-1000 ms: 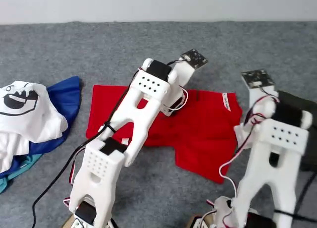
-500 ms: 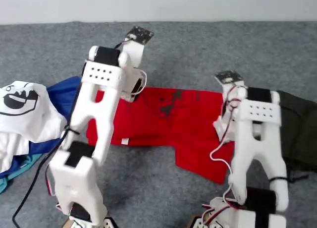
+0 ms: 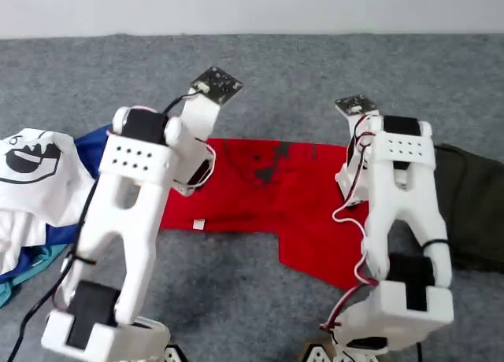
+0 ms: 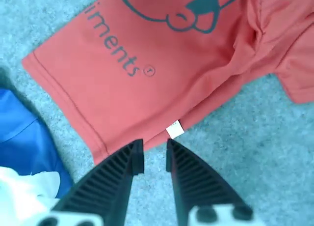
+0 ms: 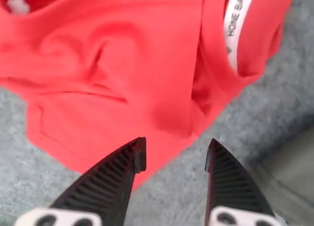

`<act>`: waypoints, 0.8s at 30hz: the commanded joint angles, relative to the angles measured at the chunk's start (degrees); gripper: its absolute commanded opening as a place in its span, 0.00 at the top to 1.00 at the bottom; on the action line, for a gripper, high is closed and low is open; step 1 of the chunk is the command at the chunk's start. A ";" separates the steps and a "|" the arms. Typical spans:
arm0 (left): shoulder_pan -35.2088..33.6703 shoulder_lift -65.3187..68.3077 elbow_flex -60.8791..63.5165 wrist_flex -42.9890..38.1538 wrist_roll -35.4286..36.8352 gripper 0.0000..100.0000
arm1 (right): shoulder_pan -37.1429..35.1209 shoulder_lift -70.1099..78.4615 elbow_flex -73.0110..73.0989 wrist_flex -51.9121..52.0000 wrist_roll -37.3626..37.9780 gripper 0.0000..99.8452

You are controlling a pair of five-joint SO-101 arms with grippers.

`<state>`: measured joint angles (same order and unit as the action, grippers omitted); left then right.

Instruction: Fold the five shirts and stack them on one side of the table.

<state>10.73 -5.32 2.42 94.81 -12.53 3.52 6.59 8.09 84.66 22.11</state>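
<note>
The grey table lies under both arms. The red shirt lies folded in half lengthwise on it between the two grippers, with its dark print facing up.

Beyond the right gripper, on the side away from the red shirt, lies a dark olive shirt. Its edge shows just past that gripper's outer finger. Beyond the left gripper, on its outer side, is a heap of a white shirt with a black print, a blue shirt under it and a teal shirt at the bottom. The blue cloth comes close to the red shirt's corner.

The left arm hangs over the red shirt's hem end. Its jaws are only a narrow slit apart and have hold of nothing. The fingertips sit right at the hem's edge, one over the red cloth and the other at the line between cloth and table.

The right arm hangs over the collar end. Its jaws are spread wide and empty. One fingertip is over rumpled red cloth and the other over bare table, so the shirt's edge runs between them.

A white neck band lies ahead of the right gripper's tips. A small white tag sticks out of the hem just ahead of the left gripper's tips.
</note>
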 commanded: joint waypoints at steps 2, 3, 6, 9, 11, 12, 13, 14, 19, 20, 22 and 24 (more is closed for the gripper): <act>1.32 -5.71 3.82 -2.73 -1.05 0.92 | -0.92 2.51 -2.55 -3.21 -0.18 0.79; 1.32 -6.24 4.70 -3.34 -1.05 0.92 | -1.36 3.03 -2.55 -3.65 -0.18 0.80; 1.23 -6.95 6.81 -5.01 -0.79 0.92 | -2.95 4.18 -2.64 -4.00 0.35 0.80; 1.67 -6.77 7.69 -5.80 -0.70 0.92 | -3.30 4.44 -3.16 -3.91 2.11 0.82; 1.85 -6.59 7.69 -5.80 -0.70 0.92 | -3.21 4.44 -3.16 -3.91 3.78 0.87; 1.93 -6.59 7.60 -5.89 -0.70 0.92 | -3.12 4.44 -3.16 -3.74 4.84 0.90; 1.93 -6.59 7.60 -6.07 -0.70 0.92 | -3.03 4.53 -3.08 -3.56 5.54 0.92; 1.93 -6.59 7.60 -6.33 -0.70 0.92 | -2.86 4.53 -3.08 -3.47 5.71 0.92; 1.93 -6.51 7.69 -6.59 -0.70 0.92 | -1.10 4.62 -2.99 -3.65 5.89 0.91; 1.93 -6.51 7.69 -6.59 -0.70 0.92 | -1.10 4.62 -2.90 -3.82 5.89 0.91; 1.93 -6.51 7.69 -6.59 -0.70 0.92 | -1.10 4.97 -2.90 -3.74 6.15 0.93; 1.93 -6.51 7.69 -6.59 -0.70 0.92 | -1.10 6.20 -3.08 -3.12 8.53 0.96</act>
<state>12.13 -9.71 10.33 89.36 -13.14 1.93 12.40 7.65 81.23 28.09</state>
